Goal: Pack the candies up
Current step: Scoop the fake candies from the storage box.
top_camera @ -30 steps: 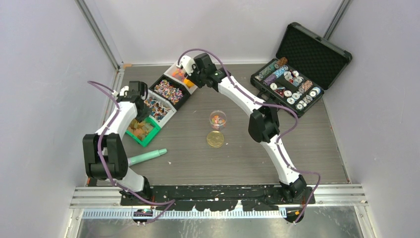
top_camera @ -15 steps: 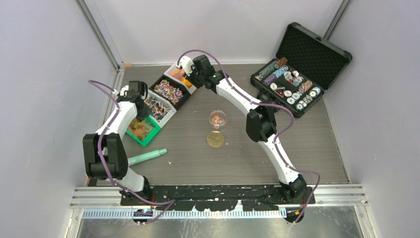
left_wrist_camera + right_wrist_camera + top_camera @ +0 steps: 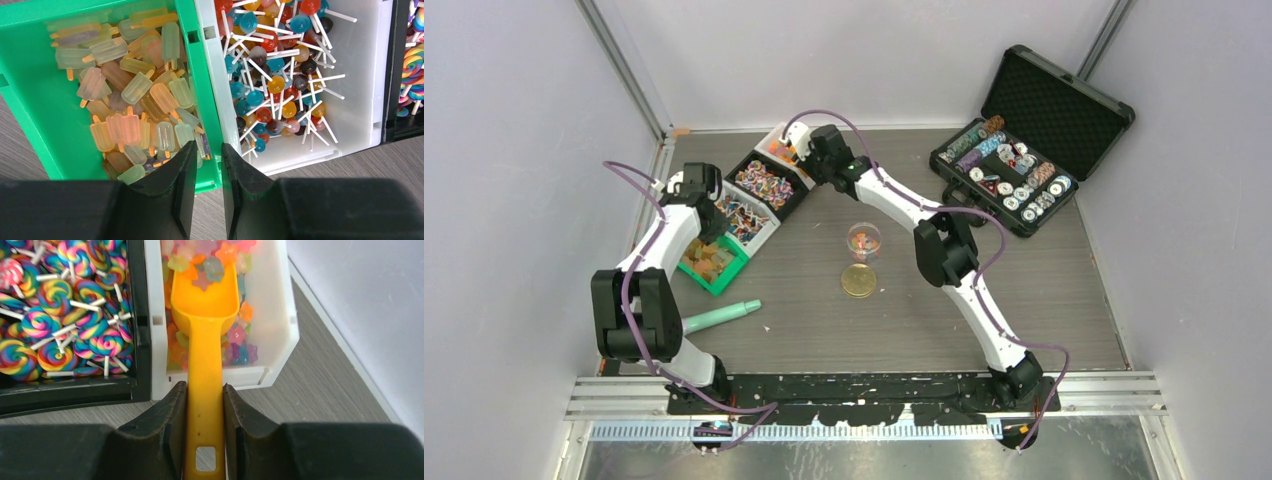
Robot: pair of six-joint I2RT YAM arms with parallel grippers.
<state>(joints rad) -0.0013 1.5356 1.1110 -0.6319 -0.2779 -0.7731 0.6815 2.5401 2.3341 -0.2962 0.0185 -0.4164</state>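
The candies lie sorted in a row of bins at the back left. Pale popsicle candies (image 3: 131, 95) fill a green bin (image 3: 27, 117), and ball lollipops (image 3: 270, 75) lie in a white bin (image 3: 357, 100). My left gripper (image 3: 209, 150) hovers over the wall between these two, jaws a narrow gap apart, nothing in them. My right gripper (image 3: 205, 392) is shut on the handle of the orange scoop (image 3: 205, 302). Its bowl is dug into star candies (image 3: 236, 335) in the end white bin (image 3: 282, 335). Beside that, swirl lollipops (image 3: 60, 315) fill a black bin (image 3: 137, 320).
A small clear jar (image 3: 864, 240) holding a few candies stands mid-table, with a flat gold disc (image 3: 858, 281) just in front of it. A teal pen-shaped thing (image 3: 722, 316) lies near the left arm. An open black case (image 3: 1064, 110) of poker chips (image 3: 1009, 178) sits at the back right.
The right arm has moved lower, pushing the orange scoop into the star candy bin. The left gripper's jaws have narrowed slightly over the green bin's wall.
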